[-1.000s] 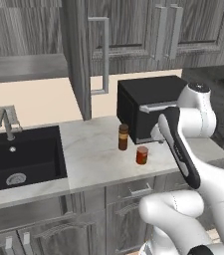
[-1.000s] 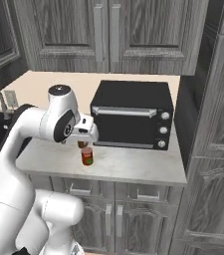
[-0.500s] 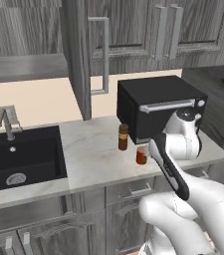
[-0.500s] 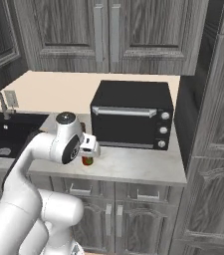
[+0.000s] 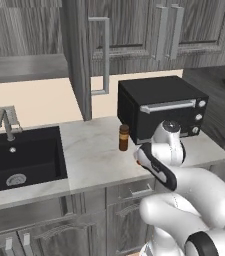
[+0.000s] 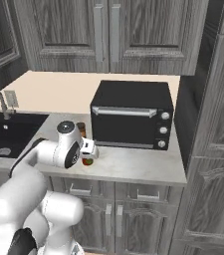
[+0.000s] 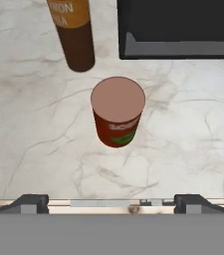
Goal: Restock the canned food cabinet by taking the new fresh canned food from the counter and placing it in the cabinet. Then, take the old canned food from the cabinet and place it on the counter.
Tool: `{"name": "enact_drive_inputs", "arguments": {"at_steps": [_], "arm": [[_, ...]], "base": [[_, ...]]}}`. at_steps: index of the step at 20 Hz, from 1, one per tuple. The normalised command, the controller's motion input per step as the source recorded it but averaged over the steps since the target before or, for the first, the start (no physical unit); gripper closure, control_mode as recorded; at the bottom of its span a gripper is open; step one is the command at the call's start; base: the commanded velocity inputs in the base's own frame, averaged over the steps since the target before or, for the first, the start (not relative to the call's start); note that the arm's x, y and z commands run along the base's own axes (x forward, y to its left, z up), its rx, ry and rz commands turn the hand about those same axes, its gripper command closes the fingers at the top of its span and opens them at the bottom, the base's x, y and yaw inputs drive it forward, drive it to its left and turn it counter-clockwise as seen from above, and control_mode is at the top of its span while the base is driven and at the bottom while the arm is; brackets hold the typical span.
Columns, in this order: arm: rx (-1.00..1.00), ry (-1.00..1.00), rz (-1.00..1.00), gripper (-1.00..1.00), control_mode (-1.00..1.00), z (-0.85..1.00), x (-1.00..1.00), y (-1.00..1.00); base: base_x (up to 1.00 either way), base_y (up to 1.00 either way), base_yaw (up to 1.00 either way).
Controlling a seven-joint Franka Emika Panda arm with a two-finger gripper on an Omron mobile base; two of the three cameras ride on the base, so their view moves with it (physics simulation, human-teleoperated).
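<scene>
A red can (image 7: 117,112) with a flat pinkish-brown lid stands upright on the pale marbled counter (image 7: 183,129). My gripper (image 7: 112,203) hangs open just short of it, one dark fingertip on each side and nothing between them. In the right base view the gripper (image 6: 88,153) sits low near the can (image 6: 87,161), just left of the oven. My forearm hides the can in the left base view. The grey wood-grain cabinet (image 5: 79,60) stands with its door swung open, bar handle (image 5: 104,55) facing out, and a grey shelf (image 5: 24,67) to its left.
A brown bottle (image 7: 74,35) with an orange label stands just beyond the can, also seen on the counter (image 5: 124,137). A black toaster oven (image 5: 159,107) sits close on the right. The black sink (image 5: 19,157) and faucet (image 5: 6,122) lie to the left.
My arm has folded down and the hand has dropped near the red can, which my forearm now hides in the left base view. The can and bottle have not moved.
</scene>
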Motion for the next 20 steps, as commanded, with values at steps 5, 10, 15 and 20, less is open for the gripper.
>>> {"name": "enact_drive_inputs", "arguments": {"at_steps": [5,10,15,20], "arm": [[0.00,0.00,-0.04,-1.00,-1.00,-0.20,0.32,-0.07],[0.00,-0.02,-0.06,-1.00,-1.00,-0.25,0.24,-0.03],[0.02,-0.01,-0.02,-1.00,-1.00,-0.20,0.17,0.00],[0.00,-0.01,0.00,-1.00,-1.00,-0.05,0.07,0.00]], "base": [[0.00,0.00,0.00],[0.00,0.00,0.00],[0.00,0.00,0.00],[0.00,0.00,0.00]]}}
